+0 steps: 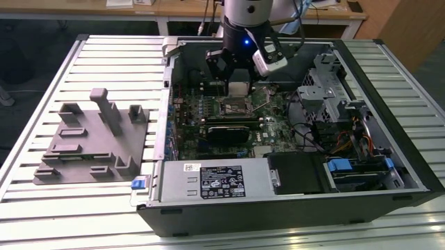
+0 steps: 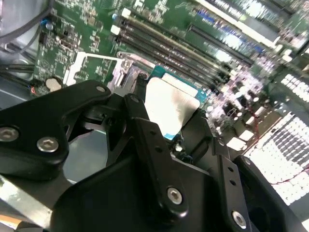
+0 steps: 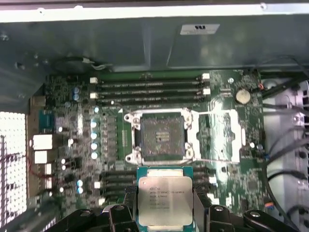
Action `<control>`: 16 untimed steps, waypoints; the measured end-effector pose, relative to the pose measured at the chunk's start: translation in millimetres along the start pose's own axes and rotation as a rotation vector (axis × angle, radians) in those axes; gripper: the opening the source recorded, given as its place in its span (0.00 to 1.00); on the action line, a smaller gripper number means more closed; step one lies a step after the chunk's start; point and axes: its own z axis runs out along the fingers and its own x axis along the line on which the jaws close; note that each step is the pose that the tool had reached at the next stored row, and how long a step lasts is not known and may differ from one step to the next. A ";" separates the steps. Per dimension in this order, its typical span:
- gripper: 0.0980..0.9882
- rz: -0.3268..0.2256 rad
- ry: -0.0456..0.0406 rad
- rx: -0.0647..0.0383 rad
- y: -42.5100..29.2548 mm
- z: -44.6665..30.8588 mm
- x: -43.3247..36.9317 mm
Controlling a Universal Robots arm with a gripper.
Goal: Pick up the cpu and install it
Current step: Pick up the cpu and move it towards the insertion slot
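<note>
**Claw holds the cpu just short of the open socket**

Our claw (image 3: 165,207) is closed part-way, as far as the chip allows. Its two black fingers (image 2: 141,113) press on opposite edges of the cpu (image 3: 164,200), and the silvery lid faces the first wrist view. We judge the grip to be square, because the chip's sides run parallel to the sides of the socket (image 3: 161,135).

The socket is what matters here. In the first wrist view it sits between the held cpu and the memory slots (image 3: 149,89), with one edge of the chip just beside the socket frame. The socket is bare, and its metal load plate (image 3: 218,135) is swung open to one side.

In the exterior view the claw hangs inside the computer case (image 1: 417,172), low over the motherboard (image 1: 274,135). A grey fixture block (image 1: 90,140) lies well apart on the slatted bench (image 1: 41,219), toward the exterior view's left.

Some things we cannot make out:
- The chip's underside is hidden.
- We cannot find a corner mark that would confirm its orientation.
- The frame edge cuts off the fingertips.
- We cannot tell how high the cpu rides above the board, or whether it is already partly over the socket.
</note>
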 end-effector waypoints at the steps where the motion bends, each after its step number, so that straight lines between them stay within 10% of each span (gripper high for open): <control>1: 0.50 -0.001 0.0000 0.000 2.0 2.0 0.2; 16: 0.50 -0.011 0.0006 0.000 13.7 29.9 1.6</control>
